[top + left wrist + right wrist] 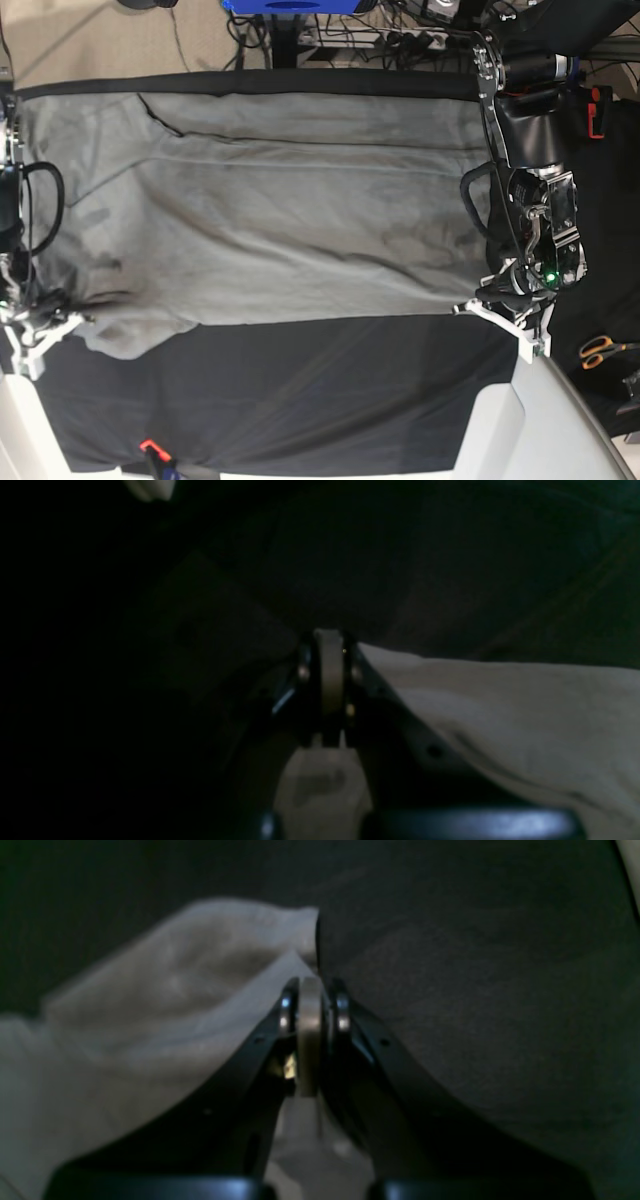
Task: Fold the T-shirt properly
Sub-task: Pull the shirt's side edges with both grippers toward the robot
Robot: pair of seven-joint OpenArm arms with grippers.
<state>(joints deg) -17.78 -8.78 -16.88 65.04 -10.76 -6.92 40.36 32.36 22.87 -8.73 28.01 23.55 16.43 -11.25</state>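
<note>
We see the grey T-shirt [270,220] spread flat across the bench [300,400], stretched between us: our left end effector [478,303] and right end effector [62,318] each pinch a near-edge corner, jaws clenched on cloth.

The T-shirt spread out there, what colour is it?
Plain grey, no pattern; the T-shirt shows best in the base view.

Robotics lab: cable tangle [400,25], scissors [600,350].
</note>
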